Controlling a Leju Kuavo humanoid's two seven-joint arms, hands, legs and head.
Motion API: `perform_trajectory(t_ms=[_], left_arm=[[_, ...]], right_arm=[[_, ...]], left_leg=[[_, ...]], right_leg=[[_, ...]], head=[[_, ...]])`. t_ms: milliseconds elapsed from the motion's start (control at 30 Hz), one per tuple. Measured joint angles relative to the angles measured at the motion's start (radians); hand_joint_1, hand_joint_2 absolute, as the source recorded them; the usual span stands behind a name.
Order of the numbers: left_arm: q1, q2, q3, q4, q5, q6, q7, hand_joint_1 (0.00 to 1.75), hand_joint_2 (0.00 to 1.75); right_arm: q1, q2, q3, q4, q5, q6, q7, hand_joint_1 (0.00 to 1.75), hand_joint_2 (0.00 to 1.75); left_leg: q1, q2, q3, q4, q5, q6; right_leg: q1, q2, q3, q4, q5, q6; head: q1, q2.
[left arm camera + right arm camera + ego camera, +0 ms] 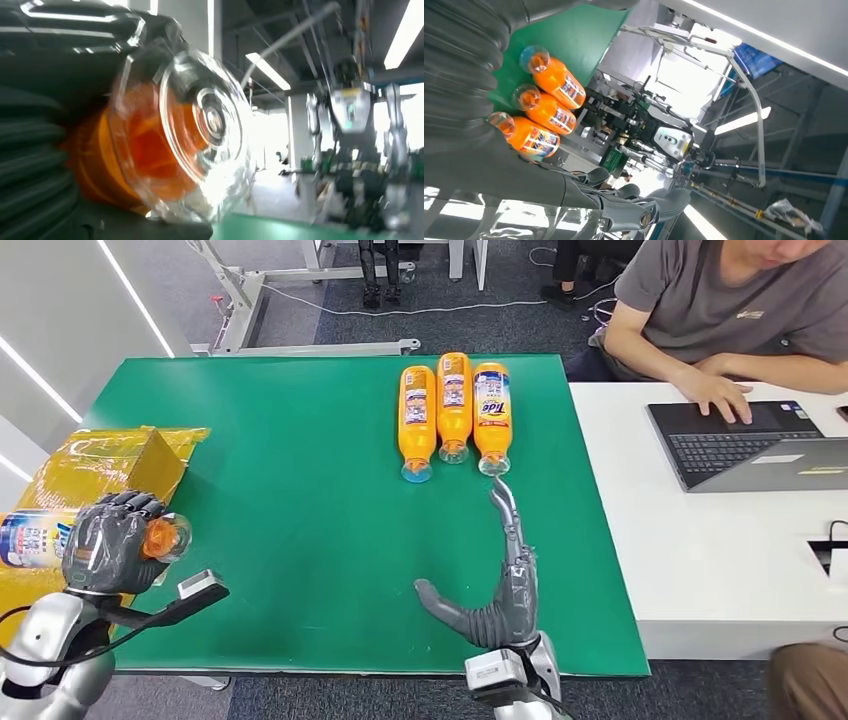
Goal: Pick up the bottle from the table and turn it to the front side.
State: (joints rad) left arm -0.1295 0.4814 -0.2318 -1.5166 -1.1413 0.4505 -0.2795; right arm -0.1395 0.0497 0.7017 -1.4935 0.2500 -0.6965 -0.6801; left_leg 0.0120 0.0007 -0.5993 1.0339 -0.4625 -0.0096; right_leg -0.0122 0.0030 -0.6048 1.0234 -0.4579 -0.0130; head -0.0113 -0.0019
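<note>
Holding one orange bottle (60, 537) off the table's left edge, over the yellow box (110, 465), your left hand (112, 540) is clenched round its body.
Roll the wrist slowly; the smooth plastic and glossy label can slip, so keep your grip firm. Three like bottles (453, 410) lie side by side near the far right corner, your right hand (500, 580) spread and empty well above the green table (290, 500).

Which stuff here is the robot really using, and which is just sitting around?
For the job:
- held bottle, gripped by the left hand
- three orange bottles lying side by side on the green table
- right hand, open, raised well above the table

Just lying about:
- yellow box
- laptop, used by a person
- white table
</note>
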Motion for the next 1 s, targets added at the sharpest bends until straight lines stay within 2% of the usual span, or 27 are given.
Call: perform_trajectory(t_ms=[100,200,367,533,800,1000], left_arm=[[-0.068,0.054,-0.042,0.119,-0.006,-0.015,-0.039,1.75,1.75],[-0.140,0.087,-0.086,0.231,0.010,-0.046,-0.100,1.75,1.75],[-0.267,0.124,-0.174,0.421,0.087,-0.126,-0.238,1.75,1.75],[-0.365,0.140,-0.240,0.585,0.088,-0.146,-0.272,1.75,1.75],[-0.395,0.137,-0.298,0.705,0.084,-0.113,-0.269,1.75,1.75],[-0.401,0.122,-0.334,0.744,0.083,-0.132,-0.284,1.75,1.75]], right_arm=[[-0.011,-0.004,0.000,-0.006,-0.031,-0.002,-0.012,0.00,1.75],[-0.020,-0.007,-0.003,-0.006,-0.036,-0.002,-0.016,0.00,1.75],[-0.020,-0.007,-0.042,-0.026,0.017,-0.002,-0.019,0.00,1.75],[-0.014,-0.007,-0.068,-0.037,0.018,-0.002,-0.018,0.00,1.75],[-0.015,-0.001,-0.074,-0.037,0.004,-0.002,-0.018,0.00,1.75],[-0.024,0.011,-0.074,-0.034,-0.007,-0.002,-0.018,0.00,1.75]], left_leg=[[0.000,0.000,0.000,0.000,0.000,0.000],[0.000,0.000,0.000,0.000,0.000,0.000],[0.000,0.000,0.000,0.000,0.000,0.000],[0.000,0.001,0.000,0.000,0.000,0.000],[0.000,0.001,0.000,0.000,0.000,0.000],[0.000,0.001,0.000,0.000,0.000,0.000]], right_leg=[[0.000,0.001,-0.001,0.000,0.000,-0.001],[0.000,0.000,0.000,0.000,0.000,-0.001],[0.000,0.001,-0.001,0.000,0.000,-0.001],[0.000,0.001,-0.001,0.000,0.000,-0.001],[0.000,0.001,-0.001,0.000,0.000,-0.001],[0.000,0.001,-0.001,0.000,0.000,-0.001]], head=[[0.000,0.000],[0.000,0.000],[0.000,0.000],[0.000,0.000],[0.000,0.000],[0.000,0.000]])
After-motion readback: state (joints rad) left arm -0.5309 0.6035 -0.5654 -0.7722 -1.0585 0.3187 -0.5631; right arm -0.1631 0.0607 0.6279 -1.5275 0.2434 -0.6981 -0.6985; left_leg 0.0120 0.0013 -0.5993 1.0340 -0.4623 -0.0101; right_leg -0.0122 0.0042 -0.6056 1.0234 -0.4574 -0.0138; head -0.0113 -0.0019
